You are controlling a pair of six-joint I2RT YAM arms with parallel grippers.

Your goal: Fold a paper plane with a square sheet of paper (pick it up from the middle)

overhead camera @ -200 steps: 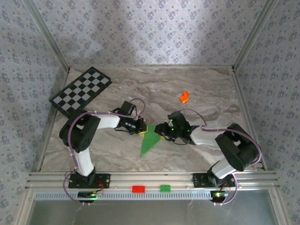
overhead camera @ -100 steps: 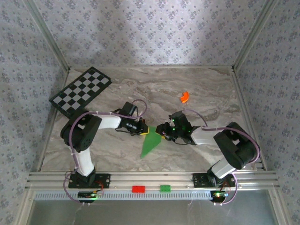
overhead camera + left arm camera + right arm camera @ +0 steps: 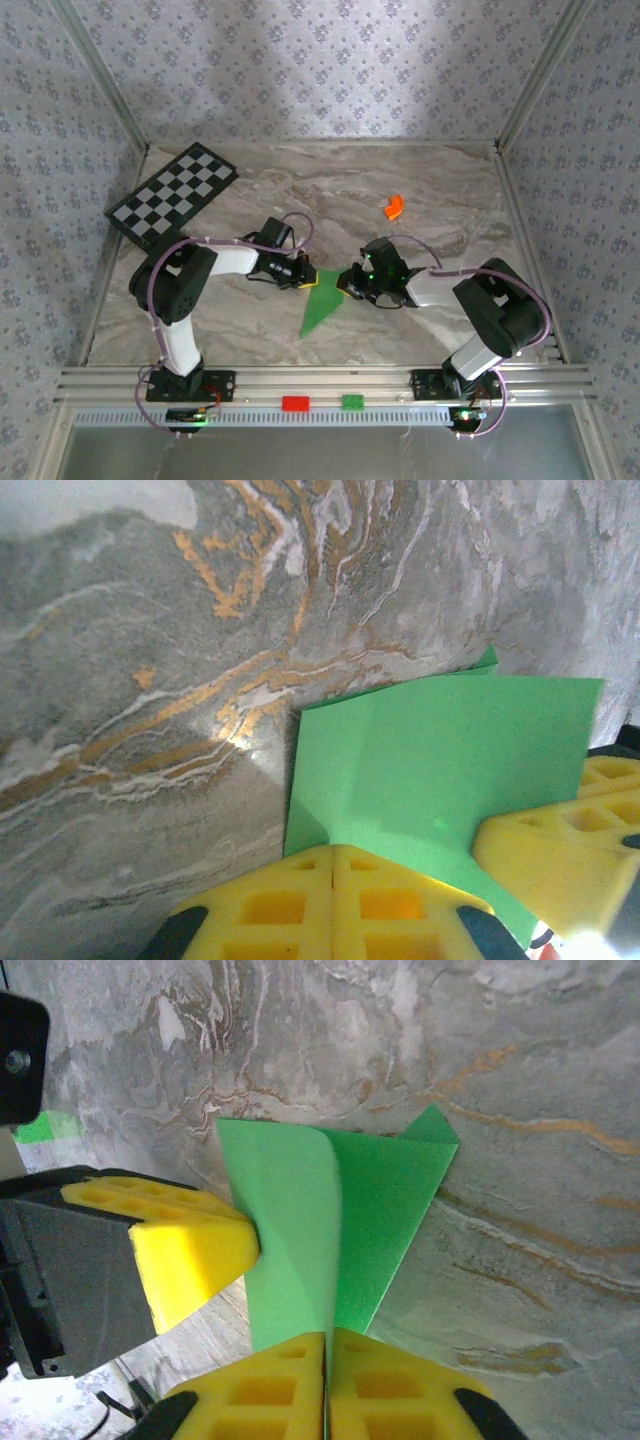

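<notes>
Now the folded green paper point(image 3: 320, 303) lies near the middle of the table point(image 3: 420, 190), and the left gripper point(image 3: 306, 276) presses down on it and the right gripper point(image 3: 346, 286) pinches its wide end, jaws pressed together, probably to sharpen the crease.

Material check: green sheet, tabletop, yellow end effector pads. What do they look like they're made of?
Green sheet: thin matte paper; it holds sharp creases and a soft curl.
Tabletop: marble-patterned and slightly glossy, with a small glare spot; real stone or printed laminate, can't tell.
Yellow pads: probably moulded plastic or rubber, matte, with recessed grid pockets.
</notes>
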